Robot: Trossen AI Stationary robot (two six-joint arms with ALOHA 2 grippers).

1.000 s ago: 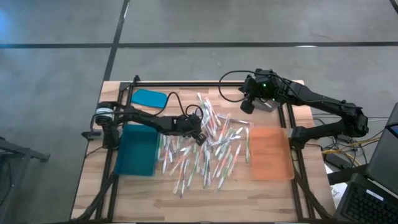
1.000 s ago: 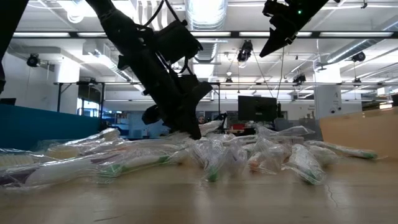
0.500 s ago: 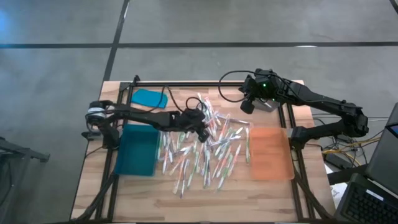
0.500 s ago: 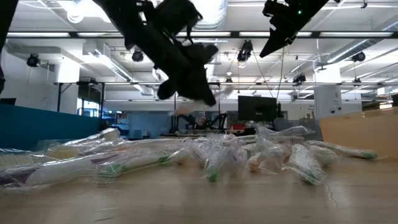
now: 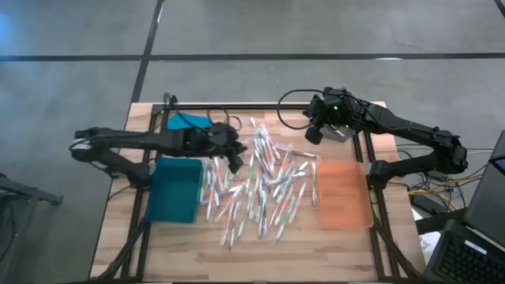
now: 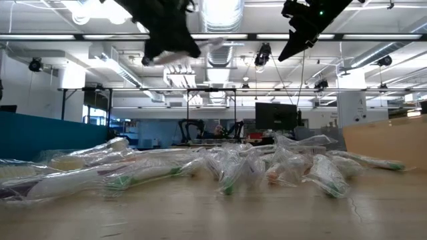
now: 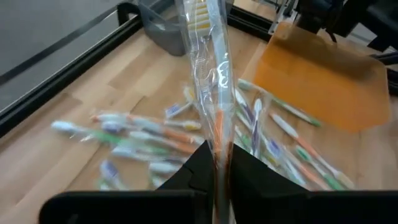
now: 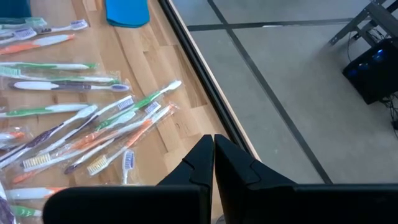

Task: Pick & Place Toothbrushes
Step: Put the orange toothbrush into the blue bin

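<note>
Toothbrushes [image 5: 264, 189]: loose pile of clear-wrapped brushes mid-table, between the teal tray [image 5: 173, 190] and the orange tray [image 5: 344, 194]. One wrapped toothbrush [image 7: 210, 81], yellow bristles and orange handle, is clamped in the left gripper [image 5: 234, 157], which hangs above the pile's teal-tray side.

Left wrist view: fingers [image 7: 245, 171] pinched narrow on the wrapper's lower end, brush standing out straight from them; high view shows only a pale sliver at the gripper. Low view: left gripper [image 6: 175, 41] high above the pile with the pale brush sticking out sideways; nothing between it and the brushes [image 6: 227, 170] beneath.

Right gripper [image 5: 312, 132]: raised over the far side of the table near the grey bin [image 5: 339, 132], fingers [image 8: 239, 171] pressed together, holding nothing. Right wrist view alone shows brushes [image 8: 93, 134] scattered close to the table edge [image 8: 211, 102], with the black frame rail [image 8: 193, 56] along it.

Teal lid [image 5: 185, 122] lies at the far left corner, partly hidden under the left arm. Near edge of the wooden table [image 5: 252, 264] bare; both trays sit clear of the pile.
</note>
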